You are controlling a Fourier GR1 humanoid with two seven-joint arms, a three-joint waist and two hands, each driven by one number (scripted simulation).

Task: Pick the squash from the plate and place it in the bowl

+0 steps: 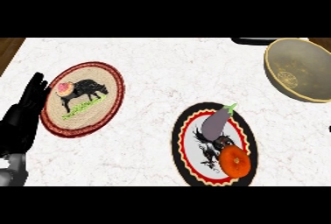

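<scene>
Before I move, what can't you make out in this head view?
- Right hand: only a tiny dark tip shows at the right edge.
- Left hand: open at the left edge; its forearm is cut off there.
- Bowl: right side runs past the right edge.
- Plate picture: partly covered by the orange squash and eggplant.

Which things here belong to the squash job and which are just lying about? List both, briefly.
For the job: orange squash; black-rimmed plate under it; bowl.

Lying about: eggplant on the same plate; red-rimmed plate; small pink item on it. The left hand rests open at the left edge.
</scene>
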